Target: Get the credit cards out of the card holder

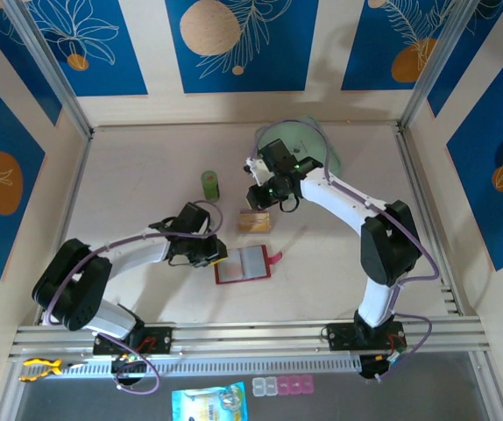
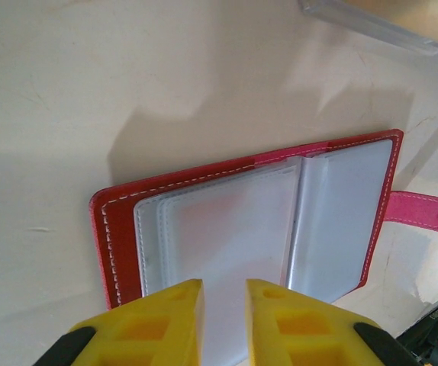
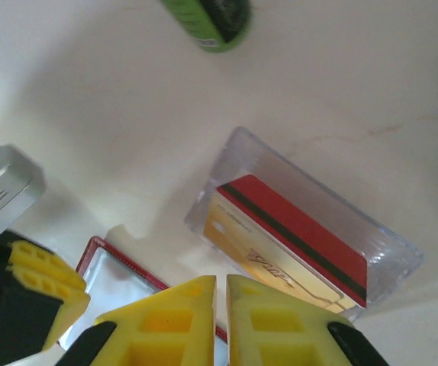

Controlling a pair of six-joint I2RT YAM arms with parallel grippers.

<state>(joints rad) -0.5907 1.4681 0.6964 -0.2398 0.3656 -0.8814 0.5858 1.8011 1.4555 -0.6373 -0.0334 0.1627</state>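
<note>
Just beyond the open card holder [image 1: 243,263], the credit cards [image 3: 280,244] are lying in a clear tray [image 3: 391,248], and the sleeves [image 2: 227,229] we are seeing look empty, so we are judging the task nearly done. Our right claw [image 3: 221,288] is hovering by that tray, fingers together and empty. Our left claw [image 2: 225,296] is sitting at the holder's edge, and it is not gripping.

Red card holder [image 2: 103,229], tan-and-red credit cards [image 3: 280,238]

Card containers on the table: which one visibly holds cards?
The clear plastic tray, with gold-and-red cards inside; the open red card holder has sleeves that look empty.
</note>
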